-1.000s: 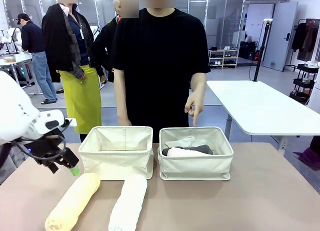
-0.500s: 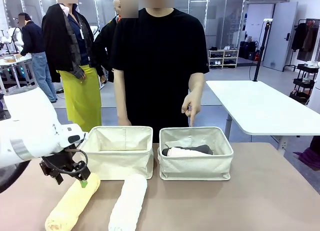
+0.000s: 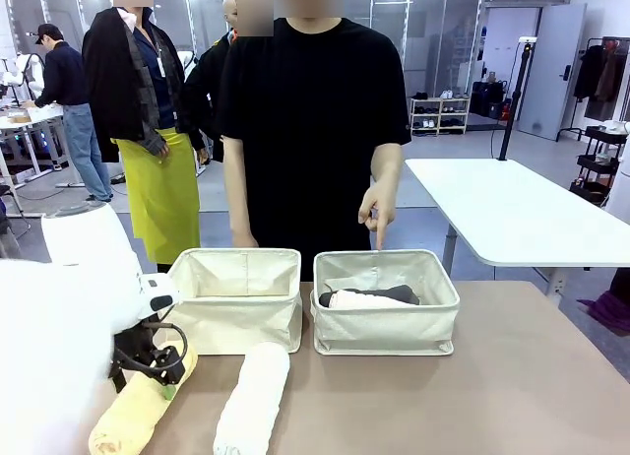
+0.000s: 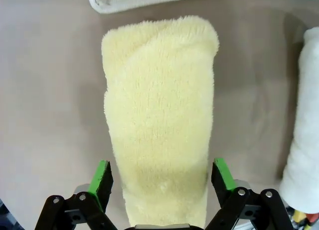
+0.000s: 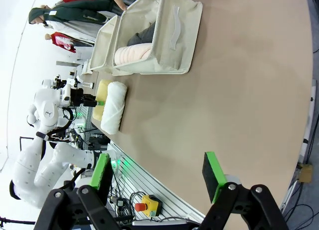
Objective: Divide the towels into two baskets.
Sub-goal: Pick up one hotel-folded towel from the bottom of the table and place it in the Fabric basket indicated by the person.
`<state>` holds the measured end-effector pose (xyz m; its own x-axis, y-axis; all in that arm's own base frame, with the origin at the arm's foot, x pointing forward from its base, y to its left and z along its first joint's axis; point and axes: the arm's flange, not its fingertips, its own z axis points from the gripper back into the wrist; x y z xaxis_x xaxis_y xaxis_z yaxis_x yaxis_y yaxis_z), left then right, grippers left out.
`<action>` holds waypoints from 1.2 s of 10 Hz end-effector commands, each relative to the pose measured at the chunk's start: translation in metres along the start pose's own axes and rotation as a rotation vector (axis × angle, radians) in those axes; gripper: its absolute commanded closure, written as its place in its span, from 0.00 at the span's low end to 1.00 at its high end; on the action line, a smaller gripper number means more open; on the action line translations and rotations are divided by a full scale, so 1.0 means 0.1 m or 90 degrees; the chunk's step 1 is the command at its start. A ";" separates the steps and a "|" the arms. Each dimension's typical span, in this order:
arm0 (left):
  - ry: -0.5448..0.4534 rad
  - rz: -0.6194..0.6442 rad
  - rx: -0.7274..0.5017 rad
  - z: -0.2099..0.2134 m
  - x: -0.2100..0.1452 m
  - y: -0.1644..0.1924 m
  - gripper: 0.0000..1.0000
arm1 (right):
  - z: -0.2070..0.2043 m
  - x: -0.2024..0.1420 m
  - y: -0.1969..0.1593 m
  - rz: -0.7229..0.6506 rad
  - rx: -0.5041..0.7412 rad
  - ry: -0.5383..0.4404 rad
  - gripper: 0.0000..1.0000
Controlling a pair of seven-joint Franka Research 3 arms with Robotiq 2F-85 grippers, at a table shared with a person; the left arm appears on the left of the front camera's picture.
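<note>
Nearest, at lower left, the left fingers (image 4: 101, 179) are standing apart astride the pale yellow towel (image 4: 159, 105), beside the white towel (image 3: 254, 396) on the worktop (image 3: 512, 396); the right fingers (image 5: 101, 172) are also gaping. Beyond, the basket at centre right (image 3: 384, 329) is holding the grey towel (image 3: 386, 293) and the pink towel (image 3: 362, 302).

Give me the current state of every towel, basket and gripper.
left basket: upright, no towel seen inside
right basket: upright, holding two towels
pale yellow towel: rolled, on the table before the left basket
white towel: rolled, on the table beside it
cream-pink towel: in the right basket
dark grey towel: in the right basket, behind the cream-pink one
left gripper: open, straddling the pale yellow towel
right gripper: open, holding nothing
</note>
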<state>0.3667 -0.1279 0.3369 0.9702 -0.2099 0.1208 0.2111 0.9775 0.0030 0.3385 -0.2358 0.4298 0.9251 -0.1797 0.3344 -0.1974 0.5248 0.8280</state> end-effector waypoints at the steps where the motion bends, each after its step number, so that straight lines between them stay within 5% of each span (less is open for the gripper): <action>1: 0.014 -0.009 -0.005 -0.31 -1.27 0.22 0.00 | 0.01 -0.02 0.06 -0.016 0.004 0.000 0.08; 2: 0.014 -0.014 -0.008 -0.32 -1.28 0.22 0.00 | 0.01 -0.02 0.06 -0.016 0.004 0.000 0.08; 3: 0.007 -0.018 -0.014 -0.27 -1.25 0.23 0.19 | 0.01 -0.02 0.06 -0.016 0.004 0.000 0.08; 4: 0.001 -0.016 -0.024 -0.21 -1.23 0.24 0.19 | 0.01 -0.02 0.06 -0.016 0.004 0.000 0.08; 5: -0.001 -0.016 -0.025 -0.19 -1.22 0.25 0.38 | 0.01 -0.02 0.06 -0.016 0.004 0.000 0.08; 6: 0.003 -0.019 -0.027 -0.20 -1.23 0.26 0.24 | 0.01 -0.02 0.06 -0.016 0.004 0.000 0.08; 7: 0.012 -0.023 -0.029 -0.21 -1.24 0.25 0.57 | 0.01 -0.02 0.06 -0.016 0.004 0.000 0.08; 8: 0.020 -0.015 -0.053 -0.18 -1.22 0.27 0.43 | 0.01 -0.02 0.06 -0.016 0.004 0.000 0.08; 9: 0.017 -0.010 -0.013 -0.09 -0.07 0.06 0.43 | 0.01 -0.02 0.06 -0.016 0.004 0.000 0.08; 12: 0.017 -0.010 -0.013 -0.09 -0.07 0.06 0.43 | 0.01 -0.02 0.06 -0.016 0.004 0.000 0.08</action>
<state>0.3610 -0.1191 0.3295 0.9709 -0.2225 0.0884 0.2255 0.9739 -0.0247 0.3385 -0.2359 0.4298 0.9251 -0.1799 0.3344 -0.1973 0.5247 0.8281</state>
